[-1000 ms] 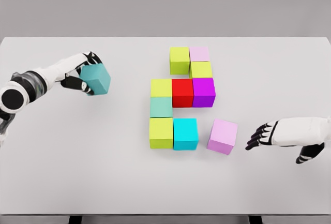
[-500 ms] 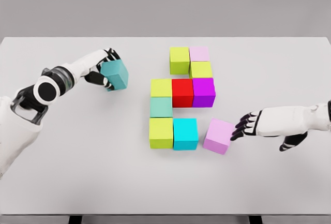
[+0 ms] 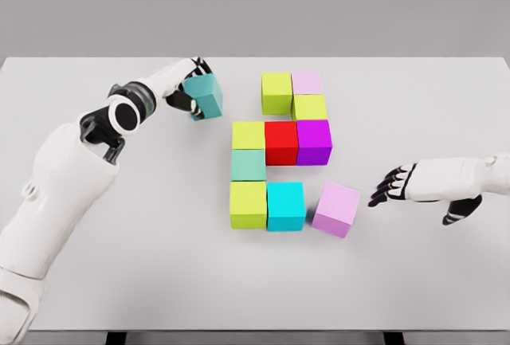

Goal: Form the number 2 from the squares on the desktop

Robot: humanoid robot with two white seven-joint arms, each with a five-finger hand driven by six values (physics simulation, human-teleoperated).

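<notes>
The left hand (image 3: 185, 90) is gripping the teal cube (image 3: 205, 96), which looks light and hard, by its flat sides, while the right hand (image 3: 430, 183) is resting open.

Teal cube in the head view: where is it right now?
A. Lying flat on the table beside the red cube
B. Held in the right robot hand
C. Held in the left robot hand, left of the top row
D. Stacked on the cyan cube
C: the left robot hand grips the teal cube, tilted, left of the top-row yellow-green cube.
</notes>
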